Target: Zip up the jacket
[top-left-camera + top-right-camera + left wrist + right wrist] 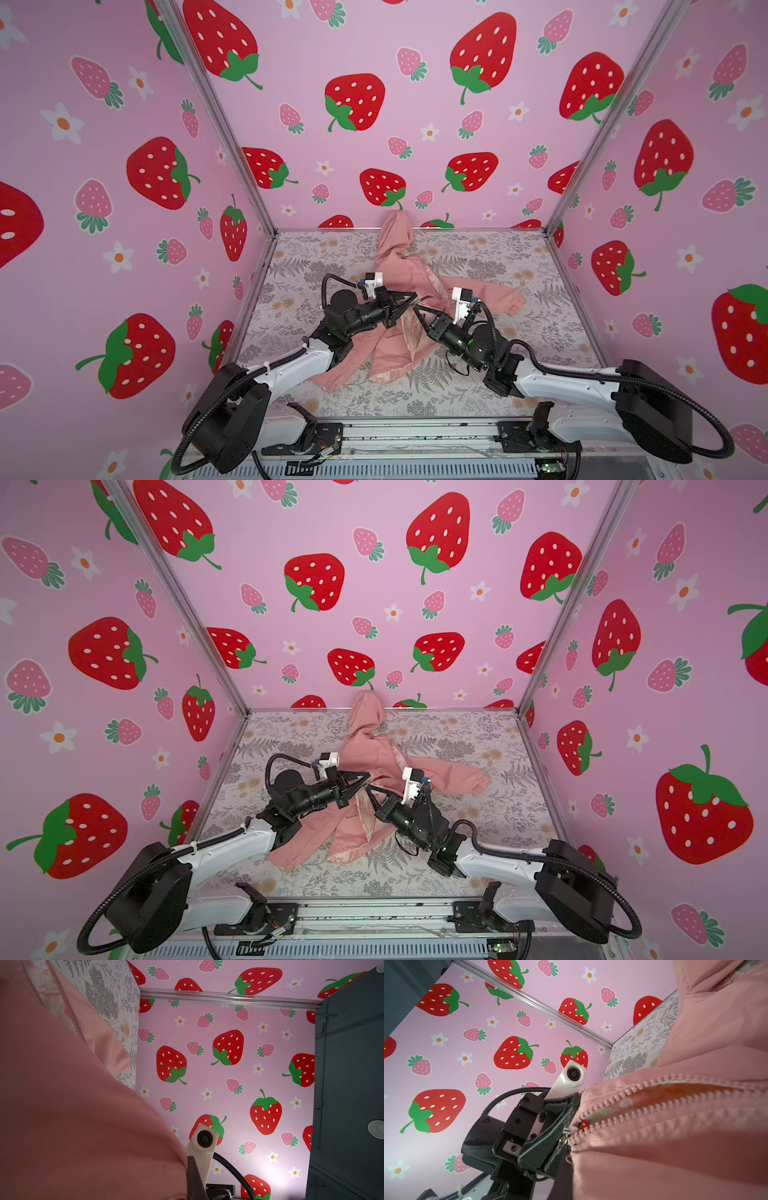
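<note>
The salmon-pink jacket (399, 270) (365, 750) lies front up in the middle of the table, hood toward the back wall and front partly open over the cream lining (409, 332). My left gripper (414, 296) (367, 775) is shut on the metal zipper pull (563, 1139) at the point where the two rows of pink teeth (654, 1084) part. My right gripper (417, 308) (368, 788) meets it tip to tip and is shut on jacket fabric just below the slider. In the left wrist view pink fabric (62, 1105) hides most of the jaws; only one dark finger (194, 1178) shows.
A floral cloth covers the table (519, 257). One sleeve (498, 297) stretches right; the other (332, 376) lies under my left arm near the front. Strawberry-print walls (124, 208) close in the back and both sides. A metal rail (415, 432) runs along the front.
</note>
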`<action>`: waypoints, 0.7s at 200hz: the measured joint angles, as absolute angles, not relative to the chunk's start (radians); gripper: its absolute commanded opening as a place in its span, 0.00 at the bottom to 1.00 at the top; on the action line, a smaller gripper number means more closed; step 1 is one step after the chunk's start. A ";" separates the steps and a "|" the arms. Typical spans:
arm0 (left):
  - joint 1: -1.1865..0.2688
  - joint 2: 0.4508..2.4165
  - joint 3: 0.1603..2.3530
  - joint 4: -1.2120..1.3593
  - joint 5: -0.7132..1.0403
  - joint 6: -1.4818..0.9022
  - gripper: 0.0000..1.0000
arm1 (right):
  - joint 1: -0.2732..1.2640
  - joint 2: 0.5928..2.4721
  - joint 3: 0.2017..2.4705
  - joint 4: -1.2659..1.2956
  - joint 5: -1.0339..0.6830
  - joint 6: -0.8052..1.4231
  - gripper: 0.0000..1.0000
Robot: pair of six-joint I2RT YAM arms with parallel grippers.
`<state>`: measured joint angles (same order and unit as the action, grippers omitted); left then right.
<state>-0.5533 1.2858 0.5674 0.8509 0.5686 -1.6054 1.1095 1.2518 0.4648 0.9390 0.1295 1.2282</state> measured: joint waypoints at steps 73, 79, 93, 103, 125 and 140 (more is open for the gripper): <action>-0.563 1.314 0.626 0.951 0.513 -1.610 0.00 | 1.139 1.252 0.414 0.870 -0.014 1.243 0.35; -0.563 1.314 0.631 0.967 0.508 -1.612 0.00 | 1.139 1.247 0.402 0.862 -0.021 1.250 0.36; -0.563 1.317 0.635 0.998 0.501 -1.617 0.00 | 1.139 1.228 0.375 0.850 -0.035 1.260 0.39; -0.563 1.323 0.635 1.010 0.497 -1.621 0.00 | 1.137 1.212 0.363 0.849 -0.041 1.264 0.40; -0.563 1.348 0.635 1.034 0.496 -1.628 0.00 | 1.136 1.166 0.346 0.846 -0.047 1.273 0.45; -0.563 1.364 0.635 1.042 0.496 -1.631 0.00 | 1.136 1.129 0.345 0.828 -0.046 1.271 0.49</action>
<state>-0.5632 1.3640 0.6346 1.0420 0.4965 -1.6310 1.1362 1.1286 0.3447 0.8280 -0.0463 1.2705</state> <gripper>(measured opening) 0.063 0.466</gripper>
